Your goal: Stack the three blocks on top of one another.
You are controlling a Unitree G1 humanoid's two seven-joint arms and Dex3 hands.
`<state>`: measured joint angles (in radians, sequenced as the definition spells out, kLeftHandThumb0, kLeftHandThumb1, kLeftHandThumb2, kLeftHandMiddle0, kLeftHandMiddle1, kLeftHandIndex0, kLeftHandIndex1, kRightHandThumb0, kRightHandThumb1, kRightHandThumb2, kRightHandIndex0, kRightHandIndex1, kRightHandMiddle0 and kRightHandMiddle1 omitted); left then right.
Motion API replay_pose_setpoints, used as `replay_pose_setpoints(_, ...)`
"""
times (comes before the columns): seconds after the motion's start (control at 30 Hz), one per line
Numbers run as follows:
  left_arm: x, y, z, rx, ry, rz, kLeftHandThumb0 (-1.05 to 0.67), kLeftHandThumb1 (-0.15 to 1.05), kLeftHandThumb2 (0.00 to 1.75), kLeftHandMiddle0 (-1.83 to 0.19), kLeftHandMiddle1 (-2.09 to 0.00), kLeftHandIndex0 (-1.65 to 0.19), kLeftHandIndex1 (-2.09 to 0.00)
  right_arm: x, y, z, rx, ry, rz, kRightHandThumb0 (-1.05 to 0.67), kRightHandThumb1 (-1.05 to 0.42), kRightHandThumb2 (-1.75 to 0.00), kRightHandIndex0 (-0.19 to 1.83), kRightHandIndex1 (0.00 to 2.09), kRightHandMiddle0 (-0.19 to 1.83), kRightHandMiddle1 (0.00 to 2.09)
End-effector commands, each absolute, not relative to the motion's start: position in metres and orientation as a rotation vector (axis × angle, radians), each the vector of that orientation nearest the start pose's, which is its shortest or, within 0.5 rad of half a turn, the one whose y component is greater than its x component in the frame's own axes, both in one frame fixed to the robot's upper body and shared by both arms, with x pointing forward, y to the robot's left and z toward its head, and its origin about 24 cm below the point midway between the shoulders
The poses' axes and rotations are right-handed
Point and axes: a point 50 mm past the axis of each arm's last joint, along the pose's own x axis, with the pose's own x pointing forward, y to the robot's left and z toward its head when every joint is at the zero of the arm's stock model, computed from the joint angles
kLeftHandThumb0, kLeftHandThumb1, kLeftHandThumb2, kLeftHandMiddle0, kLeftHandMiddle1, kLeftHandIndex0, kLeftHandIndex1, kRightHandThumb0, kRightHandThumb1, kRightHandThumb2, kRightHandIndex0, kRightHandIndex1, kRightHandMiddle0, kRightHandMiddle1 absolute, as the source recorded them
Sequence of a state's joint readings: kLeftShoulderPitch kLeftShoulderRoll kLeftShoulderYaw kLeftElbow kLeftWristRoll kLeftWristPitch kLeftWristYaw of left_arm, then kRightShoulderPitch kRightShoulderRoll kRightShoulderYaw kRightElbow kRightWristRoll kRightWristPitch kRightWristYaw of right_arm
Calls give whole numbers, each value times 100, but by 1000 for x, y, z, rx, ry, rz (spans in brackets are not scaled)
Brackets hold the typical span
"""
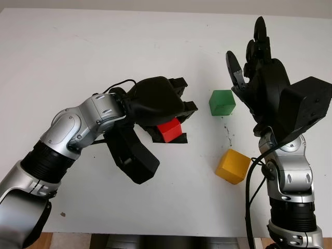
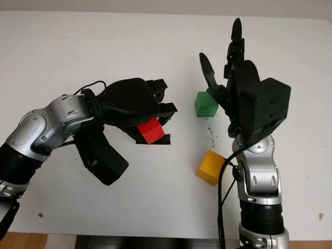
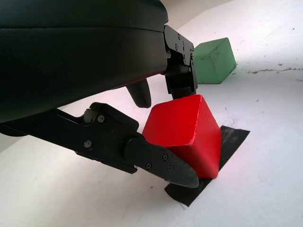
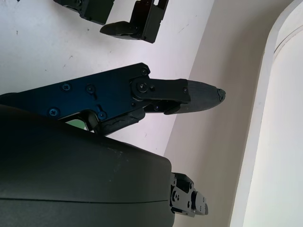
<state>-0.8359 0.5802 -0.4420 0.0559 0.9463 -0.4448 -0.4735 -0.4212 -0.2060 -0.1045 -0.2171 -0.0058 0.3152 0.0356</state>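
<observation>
My left hand (image 1: 175, 118) is shut on a red block (image 1: 169, 130) near the middle of the table. The block is tilted over a black tape mark (image 3: 233, 138), with a finger (image 3: 161, 163) pressed along its lower side. A green block (image 1: 222, 102) stands on the table to the right of it, also seen as the green block (image 3: 215, 59) beyond the red block (image 3: 184, 132). A yellow block (image 1: 233, 166) lies nearer to me, below the green one. My right hand (image 1: 250, 59) is open, raised just right of the green block, holding nothing.
The white table (image 1: 78, 62) stretches wide to the left and back. Its front edge (image 1: 155, 234) runs along the bottom. My right forearm (image 1: 290, 192) rises right beside the yellow block.
</observation>
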Motion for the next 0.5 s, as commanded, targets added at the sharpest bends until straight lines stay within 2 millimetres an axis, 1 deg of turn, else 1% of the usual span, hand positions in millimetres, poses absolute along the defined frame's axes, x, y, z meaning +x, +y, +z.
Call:
replay_pose_setpoints(0.0, 317, 78, 204, 1925, -772, -717, -51, 105, 6, 19, -153, -21, -173, 305, -176, 186, -186, -338, -11, -67, -105, -40, -19, 1, -18, 4)
replay_pose_setpoints(0.1, 318, 78, 202, 1939, -770, -728, -50, 105, 6, 19, -148, -21, -173, 305, -176, 186, -188, -336, -11, -67, -105, -40, -19, 1, -19, 4)
replay_pose_setpoints(0.23, 318, 79, 202, 1940, -770, -750, -51, 105, 8, 19, -152, -20, -175, 305, -175, 186, -175, -336, -10, -67, -105, -40, -19, 1, -19, 4)
replay_pose_setpoints(0.4, 318, 79, 203, 1948, -757, -777, -52, 105, 7, 19, -143, -20, -176, 305, -176, 186, -193, -339, -5, -66, -105, -42, -19, 0, -19, 2)
replay_pose_setpoints(0.47, 318, 79, 203, 1959, -752, -781, -53, 105, 8, 19, -139, -19, -173, 305, -176, 185, -194, -338, -6, -66, -105, -42, -19, 0, -19, 2)
